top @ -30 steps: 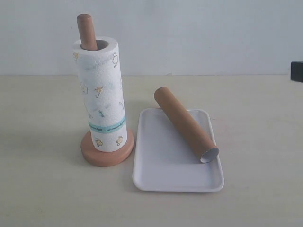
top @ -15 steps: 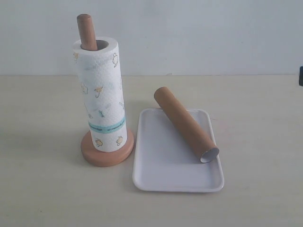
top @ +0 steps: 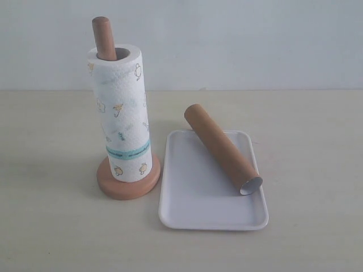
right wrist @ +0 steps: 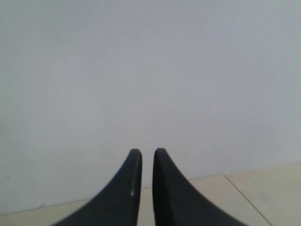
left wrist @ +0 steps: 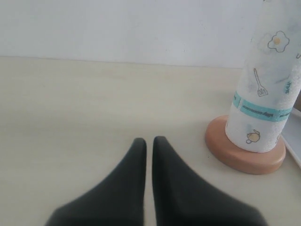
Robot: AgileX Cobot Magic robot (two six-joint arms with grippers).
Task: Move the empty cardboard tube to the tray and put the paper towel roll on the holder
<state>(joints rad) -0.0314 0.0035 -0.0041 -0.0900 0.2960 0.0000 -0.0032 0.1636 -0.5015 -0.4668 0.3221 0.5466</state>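
Exterior view: paper towel roll [top: 121, 113] upright on the holder [top: 128, 186], dowel tip poking out the top. Empty cardboard tube [top: 222, 148] lies diagonally on the tray [top: 193, 201], just beside the holder base. Left wrist view: left gripper [left wrist: 149, 141] pressed together, holding nothing, over the table [left wrist: 70, 103] near the roll. Right wrist view: right gripper [right wrist: 146, 153] pressed nearly together, holding nothing, facing a pale wall [right wrist: 150, 70].

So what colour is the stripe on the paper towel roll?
Teal, low on the paper towel roll; clearest in the left wrist view.
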